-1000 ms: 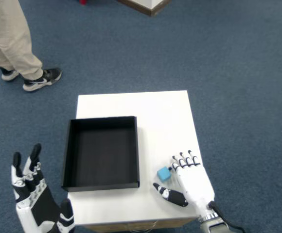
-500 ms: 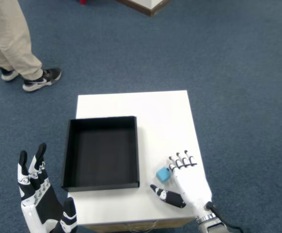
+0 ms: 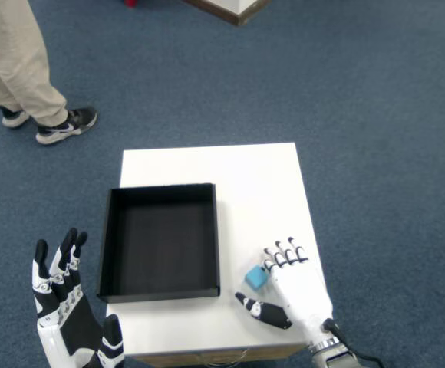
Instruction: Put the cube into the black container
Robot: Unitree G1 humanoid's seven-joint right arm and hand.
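1. Cube [image 3: 256, 277]: small, blue, on the white tabletop [image 3: 253, 184] near the front right corner, just outside the tray's right wall. Not yet in the tray.
2. Tray [image 3: 159, 241]: black, shallow, open-topped, nothing visible inside. It takes up the left front part of the tabletop, with a wide strip of bare tabletop between its front wall and the front edge.
3. Right hand [image 3: 290, 285]: palm down at the front right corner. Fingers are curled over the cube's right side and the thumb reaches along the tabletop in front of it. The fingertips look to be touching the cube; I cannot tell whether there is a firm pinch. The cube appears to rest on the surface, so I judge it as not held.
4. Left hand [image 3: 65, 307]: off the left front corner, fingers spread, holding nothing.
5. Step in hand, as I judge it: securing the grasp. To do it well, bring the thumb in against the cube's near face opposite the fingers and squeeze evenly, so the cube does not skid toward the tray wall.
6. Then lift clear of the wall's top edge before moving left, and release low over the tray floor.
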